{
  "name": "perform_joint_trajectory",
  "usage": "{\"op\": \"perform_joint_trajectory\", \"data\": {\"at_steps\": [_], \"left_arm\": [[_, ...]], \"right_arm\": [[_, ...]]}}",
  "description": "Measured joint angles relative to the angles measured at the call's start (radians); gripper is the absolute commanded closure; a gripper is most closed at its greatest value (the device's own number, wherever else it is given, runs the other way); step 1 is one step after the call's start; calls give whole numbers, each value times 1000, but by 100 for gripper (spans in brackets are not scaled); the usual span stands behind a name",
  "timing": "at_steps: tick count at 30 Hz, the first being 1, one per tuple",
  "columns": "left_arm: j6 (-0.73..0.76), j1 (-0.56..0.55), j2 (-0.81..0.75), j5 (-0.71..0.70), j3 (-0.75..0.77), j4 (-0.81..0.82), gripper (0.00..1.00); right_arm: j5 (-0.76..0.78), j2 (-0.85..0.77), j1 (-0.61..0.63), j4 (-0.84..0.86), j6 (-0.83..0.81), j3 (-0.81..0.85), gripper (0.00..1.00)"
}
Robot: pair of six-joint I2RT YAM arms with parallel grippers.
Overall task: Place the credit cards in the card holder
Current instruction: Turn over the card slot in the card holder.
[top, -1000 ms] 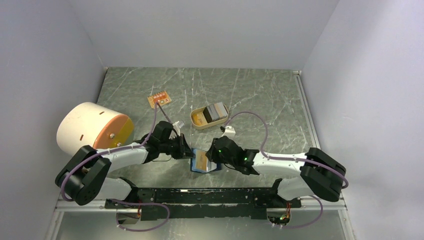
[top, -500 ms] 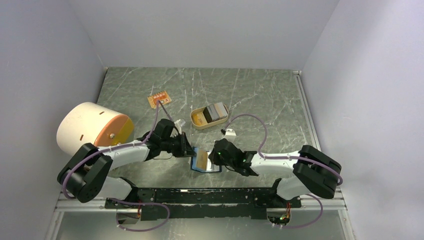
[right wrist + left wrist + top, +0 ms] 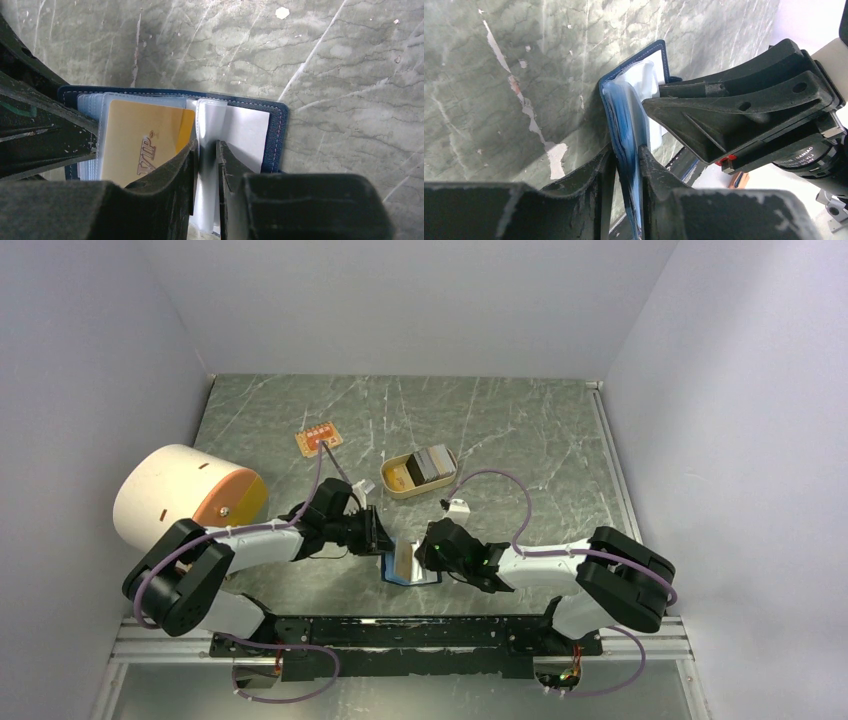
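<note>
Lying open lengthwise left-right, card holder (image 3: 408, 565) clamped by left pincer (image 3: 626, 151) and right pincer (image 3: 206, 146)

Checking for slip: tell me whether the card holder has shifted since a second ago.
No. The card holder sits at the same spot below the tan tray, as before.

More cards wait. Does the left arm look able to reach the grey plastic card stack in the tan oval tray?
Probably not: the left gripper clamps the navy folding card holder; otherwise the path looks free.
</note>
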Motion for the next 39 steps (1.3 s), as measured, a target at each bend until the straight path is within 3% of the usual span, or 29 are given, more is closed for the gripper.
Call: {"op": "perform_joint_trajectory", "data": {"at_steps": [6, 12, 18, 23, 30, 39], "left_arm": [[-23, -11, 2, 27, 0, 35, 75], [-29, -24, 2, 23, 0, 42, 87], [-13, -57, 2, -39, 57, -65, 91], [6, -78, 2, -115, 152, -224, 91], [24, -112, 16, -182, 289, -407, 87], [23, -135, 81, -142, 296, -362, 89]], "right_arm": [[-2, 10, 0, 17, 0, -1, 77], [0, 9, 1, 19, 0, 0, 67], [39, -54, 3, -74, -8, 0, 62], [96, -108, 3, -172, -27, 8, 64], [103, -92, 3, -171, -33, 8, 72], [88, -34, 3, -73, -26, 0, 75]]}}
